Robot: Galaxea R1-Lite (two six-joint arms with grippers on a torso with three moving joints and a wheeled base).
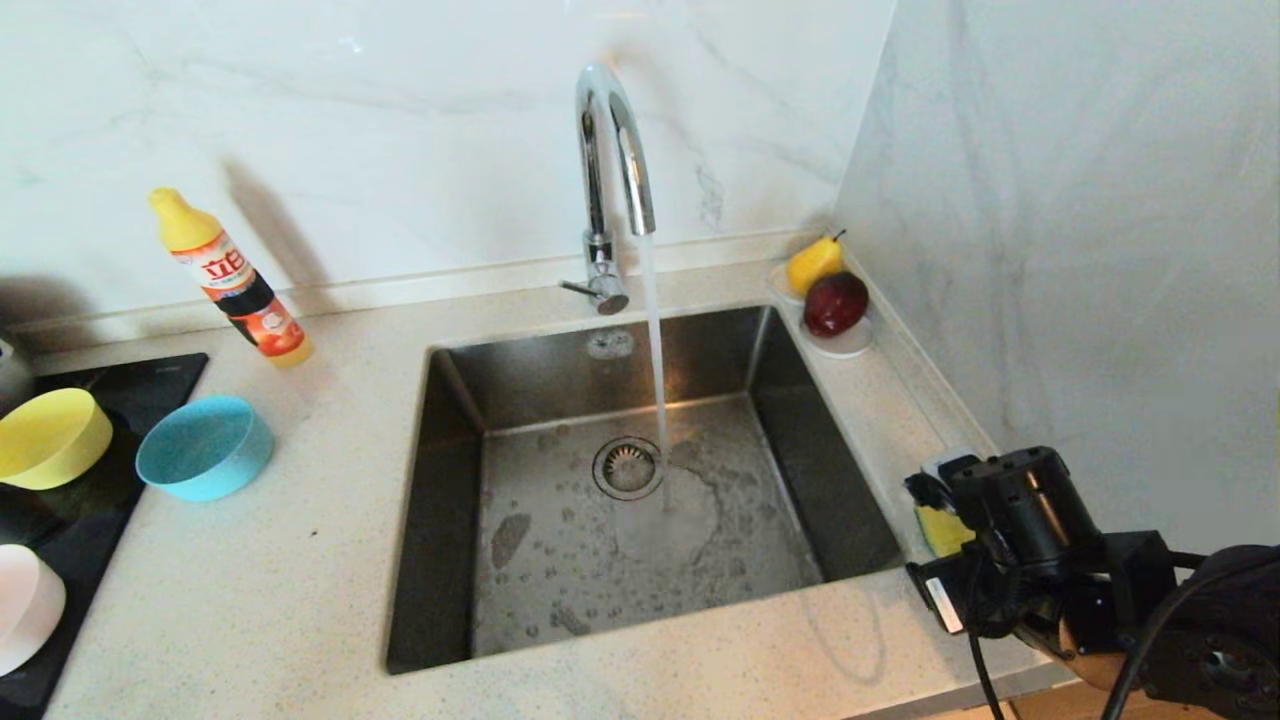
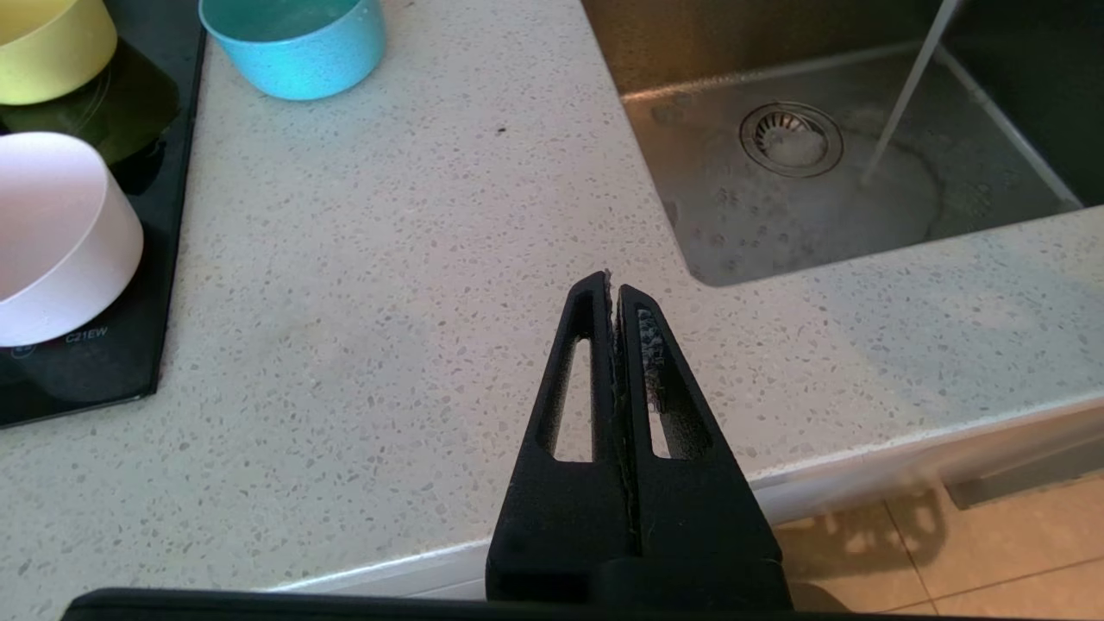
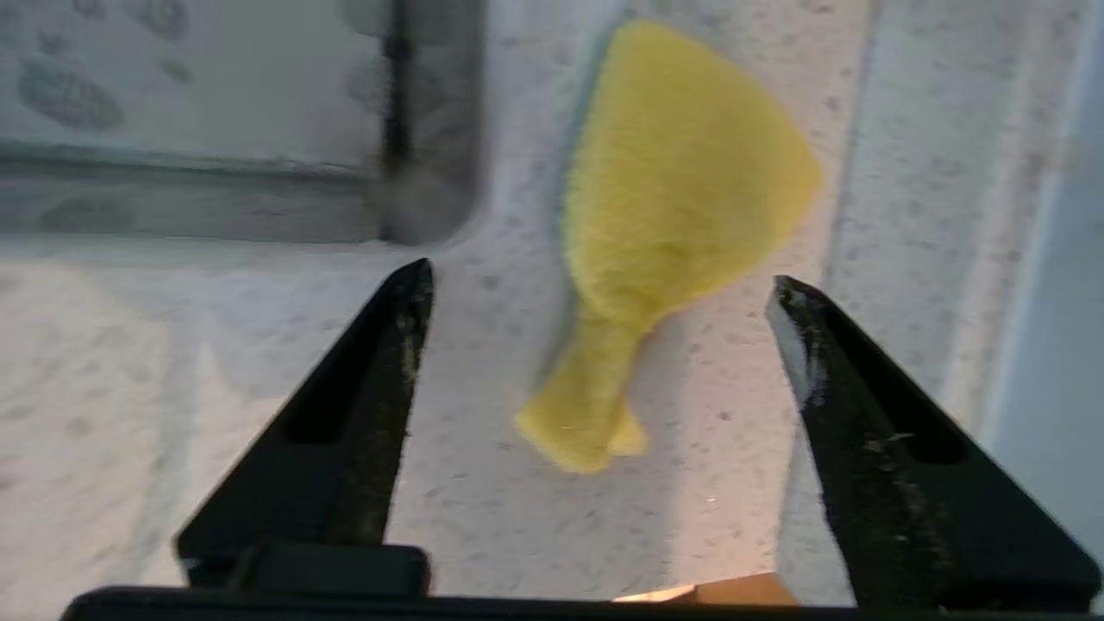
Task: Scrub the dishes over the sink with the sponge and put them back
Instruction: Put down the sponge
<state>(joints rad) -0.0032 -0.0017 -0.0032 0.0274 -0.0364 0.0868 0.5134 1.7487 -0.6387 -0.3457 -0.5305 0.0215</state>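
Both fingers of the right gripper (image 3: 599, 280) stand spread above the sponge (image 3: 681, 198) (left gripper (image 2: 614, 289) closed).

Right arm (image 1: 1040, 560): black housing, rounded black cylinder part, black cables, small white label, possibly a tan section. Both grippers (image 2: 614, 289) (image 3: 599, 285): black tapered slotted fingers.

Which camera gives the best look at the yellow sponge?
The right wrist view: the sponge lies whole on the counter between the open right gripper fingers. The head view shows only a yellow sliver behind that gripper. The left wrist view misses it.
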